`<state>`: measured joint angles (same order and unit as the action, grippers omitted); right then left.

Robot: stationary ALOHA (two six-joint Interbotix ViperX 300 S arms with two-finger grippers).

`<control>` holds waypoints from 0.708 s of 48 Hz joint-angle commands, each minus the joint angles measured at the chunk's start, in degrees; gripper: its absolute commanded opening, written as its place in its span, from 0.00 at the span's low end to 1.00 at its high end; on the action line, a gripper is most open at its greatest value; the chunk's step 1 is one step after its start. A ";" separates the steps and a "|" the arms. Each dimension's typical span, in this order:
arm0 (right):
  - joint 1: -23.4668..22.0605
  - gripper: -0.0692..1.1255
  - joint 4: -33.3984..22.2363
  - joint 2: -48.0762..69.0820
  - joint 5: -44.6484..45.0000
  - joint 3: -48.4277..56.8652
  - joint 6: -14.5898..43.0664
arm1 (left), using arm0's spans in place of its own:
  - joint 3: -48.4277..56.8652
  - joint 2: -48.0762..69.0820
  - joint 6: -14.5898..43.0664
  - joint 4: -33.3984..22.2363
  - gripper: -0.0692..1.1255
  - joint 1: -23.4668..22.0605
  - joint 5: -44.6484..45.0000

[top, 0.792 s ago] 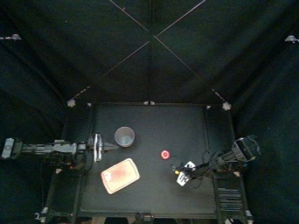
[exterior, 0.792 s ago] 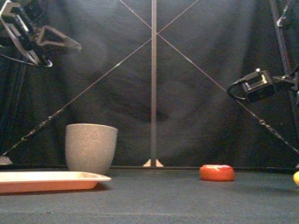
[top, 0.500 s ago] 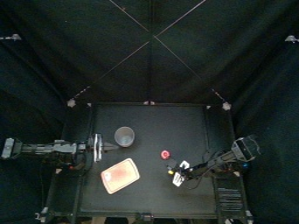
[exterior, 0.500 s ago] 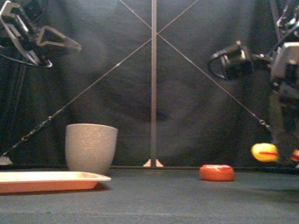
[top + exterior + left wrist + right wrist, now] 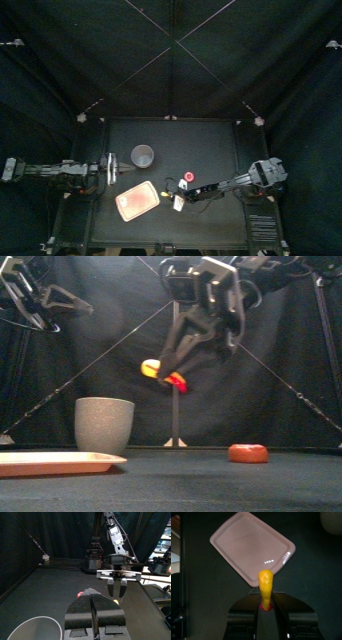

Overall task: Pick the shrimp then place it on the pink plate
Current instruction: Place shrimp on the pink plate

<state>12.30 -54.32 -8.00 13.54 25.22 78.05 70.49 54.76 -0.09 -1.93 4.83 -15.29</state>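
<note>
Pink tray [image 5: 134, 203] nearest, front-left on table. Right gripper [image 5: 168, 376] raised in air just beside tray's right edge, jaws clamped on shrimp [image 5: 266, 585]: yellow body, red end, clear of table. Red round toy [image 5: 247, 453] behind, on table. Grey speckled cup [image 5: 104, 424] farther back. Left gripper [image 5: 92, 595] raised at left side, jaws pressed together, nothing held.

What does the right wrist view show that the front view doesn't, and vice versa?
Right wrist only: the whole bare face of the pink tray from above, with the tip of the shrimp at one of its corners. Front only: the shrimp hangs high above the table; a red toy sits on the table; the left arm is raised at the left. Both: the right gripper shut on the shrimp, the tray, and the grey cup, which is only a sliver in the wrist view.
</note>
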 commanded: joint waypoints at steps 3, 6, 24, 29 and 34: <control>-2.99 0.53 -1.85 -5.80 -8.79 -8.09 -0.09 | -1.05 -0.18 0.18 0.00 0.09 0.09 -0.53; -3.69 0.53 -2.29 -8.35 -11.07 -10.46 -0.09 | -1.05 -0.26 0.18 0.09 0.09 0.09 -0.53; -5.89 0.53 -2.99 -17.75 -16.61 -20.21 -0.18 | -0.53 -0.18 0.26 0.09 0.09 0.09 -0.53; -6.42 0.54 -2.81 -19.16 -17.14 -21.27 -0.18 | -0.44 -0.26 0.26 0.09 0.09 0.18 -0.53; -6.59 0.55 -2.72 -19.95 -17.23 -22.24 -0.18 | -0.26 -0.26 0.26 0.09 0.09 0.09 -0.53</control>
<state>6.15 -57.13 -29.27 -3.25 4.92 77.96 70.84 54.76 0.09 -1.93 4.83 -15.29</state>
